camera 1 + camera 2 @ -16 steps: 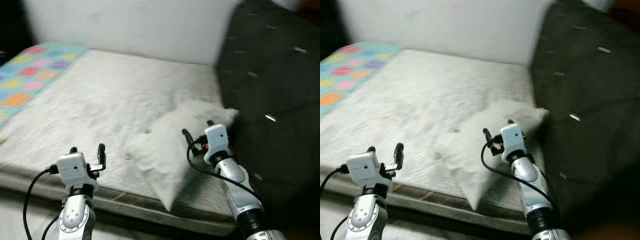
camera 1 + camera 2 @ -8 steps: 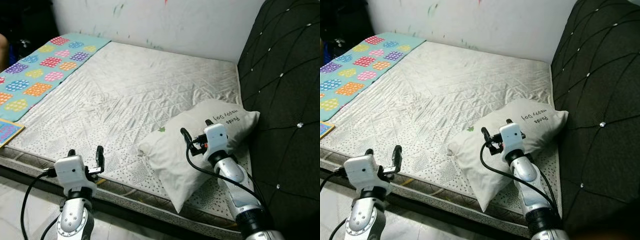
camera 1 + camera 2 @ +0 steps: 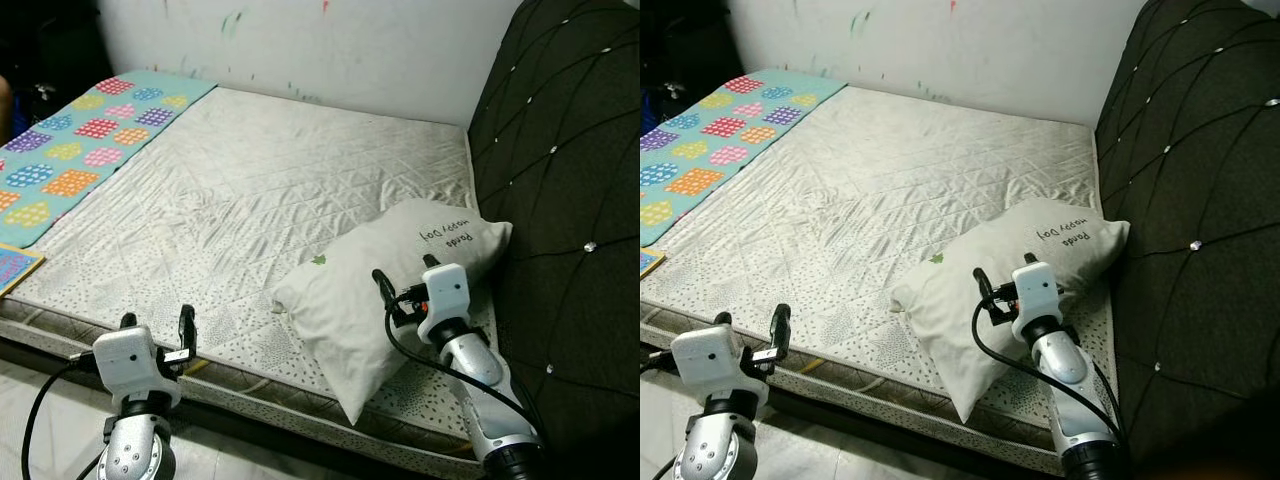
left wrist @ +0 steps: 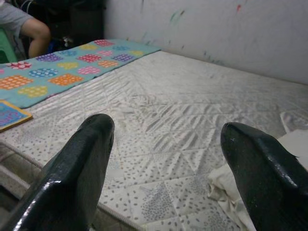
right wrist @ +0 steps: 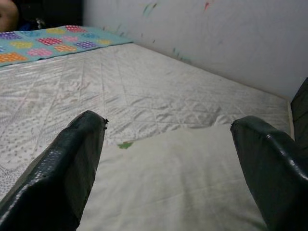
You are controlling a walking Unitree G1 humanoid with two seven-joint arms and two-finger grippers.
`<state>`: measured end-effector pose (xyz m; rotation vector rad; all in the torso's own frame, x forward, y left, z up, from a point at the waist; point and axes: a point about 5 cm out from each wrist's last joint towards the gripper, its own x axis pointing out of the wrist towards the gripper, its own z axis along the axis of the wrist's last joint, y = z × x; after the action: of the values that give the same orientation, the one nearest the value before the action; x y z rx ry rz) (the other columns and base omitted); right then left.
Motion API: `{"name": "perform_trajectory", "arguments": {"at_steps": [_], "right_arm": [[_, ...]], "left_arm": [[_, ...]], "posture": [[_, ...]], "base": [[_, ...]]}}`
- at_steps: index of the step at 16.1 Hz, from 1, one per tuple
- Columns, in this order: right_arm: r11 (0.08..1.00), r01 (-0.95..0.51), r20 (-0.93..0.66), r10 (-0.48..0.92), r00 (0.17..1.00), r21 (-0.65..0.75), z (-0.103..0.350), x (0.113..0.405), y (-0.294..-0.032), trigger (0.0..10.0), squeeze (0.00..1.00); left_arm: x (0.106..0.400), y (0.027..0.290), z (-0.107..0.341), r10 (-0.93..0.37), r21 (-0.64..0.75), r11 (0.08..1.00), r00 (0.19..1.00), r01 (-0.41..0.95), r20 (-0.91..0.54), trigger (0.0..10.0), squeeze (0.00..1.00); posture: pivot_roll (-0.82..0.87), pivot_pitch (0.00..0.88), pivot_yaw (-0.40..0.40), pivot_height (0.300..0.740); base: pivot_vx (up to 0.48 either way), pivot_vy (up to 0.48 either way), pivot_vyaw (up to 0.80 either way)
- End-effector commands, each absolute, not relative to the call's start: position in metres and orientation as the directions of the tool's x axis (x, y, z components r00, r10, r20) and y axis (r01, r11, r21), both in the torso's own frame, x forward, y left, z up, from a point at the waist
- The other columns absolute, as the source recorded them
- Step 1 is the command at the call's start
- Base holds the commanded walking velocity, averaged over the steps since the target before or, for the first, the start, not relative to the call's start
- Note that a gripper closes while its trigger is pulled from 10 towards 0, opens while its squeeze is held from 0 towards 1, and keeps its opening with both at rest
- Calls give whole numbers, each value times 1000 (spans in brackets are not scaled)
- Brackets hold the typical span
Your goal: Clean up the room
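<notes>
While right gripper (image 3: pixel 404 287) hovers spread above pillow (image 3: pixel 385 290), left gripper (image 3: pixel 155 322), 2 fingers apart, faces mattress (image 4: pixel 192 120) edge; its wrist view catches person's leg (image 4: pixel 29 29) beyond patterned mat (image 3: pixel 75 150).

Person (image 4: pixel 21 26) cropped at frame edge (knee showing), pillow (image 3: pixel 400 290) lettering upside down
</notes>
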<state>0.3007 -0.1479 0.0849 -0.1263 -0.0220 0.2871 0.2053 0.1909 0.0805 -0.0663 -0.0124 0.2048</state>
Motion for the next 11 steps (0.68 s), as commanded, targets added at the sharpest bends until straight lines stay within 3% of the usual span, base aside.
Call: {"name": "perform_trajectory", "arguments": {"at_steps": [1, 3, 9, 11], "right_arm": [[953, -280, -6, 281, 960, -117, 85, 299, -149, 10000, 0], [952, -286, -17, 286, 958, -104, 83, 296, -146, 10000, 0], [952, -282, -32, 280, 959, -119, 84, 298, -147, 10000, 0], [950, -286, -22, 285, 958, -128, 89, 300, -147, 10000, 0]], "left_arm": [[203, 189, 82, 193, -72, 979, 981, -192, 3, 10000, 0], [202, 189, 83, 194, -74, 978, 981, -193, 1, 10000, 0], [207, 189, 85, 184, -75, 980, 983, -183, 5, 10000, 0], [210, 188, 86, 176, -76, 982, 984, -175, 12, 10000, 0]], "posture": [[-37, 0, -38, 740], [-33, 0, -37, 740], [-34, 0, -36, 740], [-44, 0, -36, 740]], "base": [[0, 0, 0], [0, 0, 0], [0, 0, -800], [0, 0, -297]]}}
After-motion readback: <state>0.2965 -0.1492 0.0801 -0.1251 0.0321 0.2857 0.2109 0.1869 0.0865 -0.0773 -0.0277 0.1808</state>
